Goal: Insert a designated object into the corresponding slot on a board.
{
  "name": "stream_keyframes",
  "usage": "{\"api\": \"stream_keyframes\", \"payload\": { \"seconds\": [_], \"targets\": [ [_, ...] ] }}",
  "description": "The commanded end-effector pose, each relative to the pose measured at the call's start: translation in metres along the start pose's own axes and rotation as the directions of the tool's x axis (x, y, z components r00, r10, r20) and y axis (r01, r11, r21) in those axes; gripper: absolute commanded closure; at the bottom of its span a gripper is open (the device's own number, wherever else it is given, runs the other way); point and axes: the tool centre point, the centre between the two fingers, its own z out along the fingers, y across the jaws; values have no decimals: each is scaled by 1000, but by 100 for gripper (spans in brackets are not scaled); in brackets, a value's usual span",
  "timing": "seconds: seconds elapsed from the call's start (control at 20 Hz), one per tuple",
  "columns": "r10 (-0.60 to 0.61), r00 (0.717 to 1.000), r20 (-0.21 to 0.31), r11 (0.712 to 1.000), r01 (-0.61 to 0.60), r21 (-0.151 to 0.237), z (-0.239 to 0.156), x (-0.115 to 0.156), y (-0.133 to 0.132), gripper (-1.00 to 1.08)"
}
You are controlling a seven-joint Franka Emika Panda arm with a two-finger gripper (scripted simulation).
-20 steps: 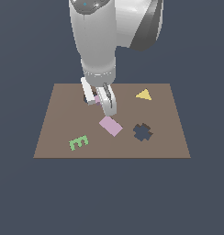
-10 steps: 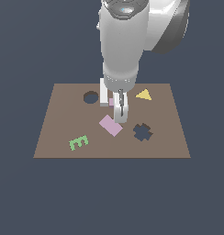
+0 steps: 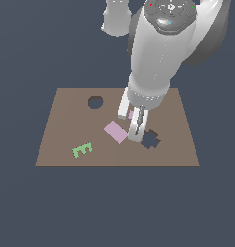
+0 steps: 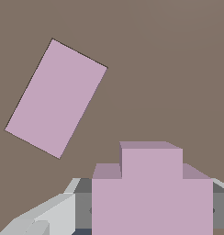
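Arm: bulky, smooth, glossy white-grey shell, rounded cylindrical segments, soft highlights; darker grey curved section on exterior view's right side; top cap dark grey, round, with small raised buttons and tiny red and blue marks; second pale rounded link behind, near top edge
Gripper: two slim pale-grey rectangular fingers under white wrist block, darker grey inner faces
Wrist view: finger light grey, bevelled edges, dark grey pad surfaces

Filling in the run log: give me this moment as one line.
claw: shut on pink cross | position: above board, beside pink rectangle | cross slot: empty | insert: not yet done
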Motion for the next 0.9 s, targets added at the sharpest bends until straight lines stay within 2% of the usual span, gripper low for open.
{"api": "stream_keyframes", "payload": {
  "seconds": [0.0,0.4,0.85],
  "targets": [
    [72,997,0,997,-72,0,-1,-12,-8,108],
    [243,970,0,970,-243,0,-1,-37,-33,108],
    [352,936,0,936,-352,0,-2,-50,-52,108]
  ]
}}
